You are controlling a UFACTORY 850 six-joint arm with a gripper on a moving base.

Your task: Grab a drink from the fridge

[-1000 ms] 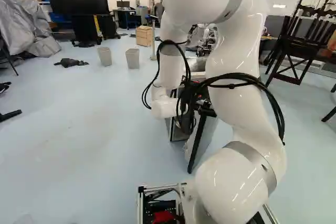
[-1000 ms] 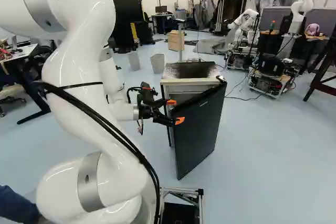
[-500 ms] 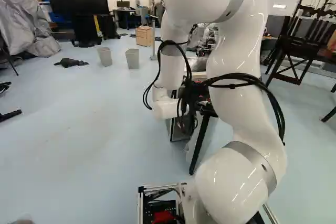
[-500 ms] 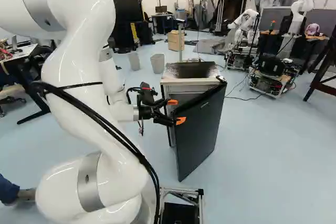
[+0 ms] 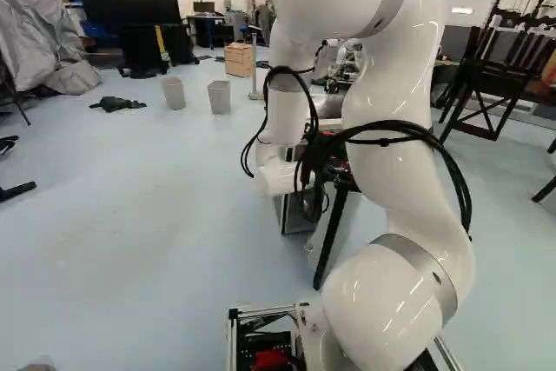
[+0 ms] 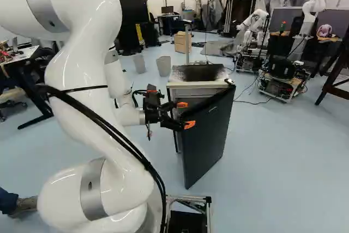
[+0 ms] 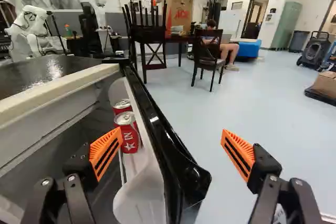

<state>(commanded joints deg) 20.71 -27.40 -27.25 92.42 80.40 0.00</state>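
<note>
Wrist view finds the tool (image 6: 186, 115) spread wide and gripping nothing, the black-edged fridge door (image 7: 157, 129) showing between its fingers. Ahead of one orange-padded finger, a red drink can (image 7: 129, 137) stands in the white door shelf (image 7: 142, 195), long axis vertical, lid up. A second can (image 7: 123, 104), also upright, stands just beyond. Farther ahead is a dark chair (image 7: 210, 62).
</note>
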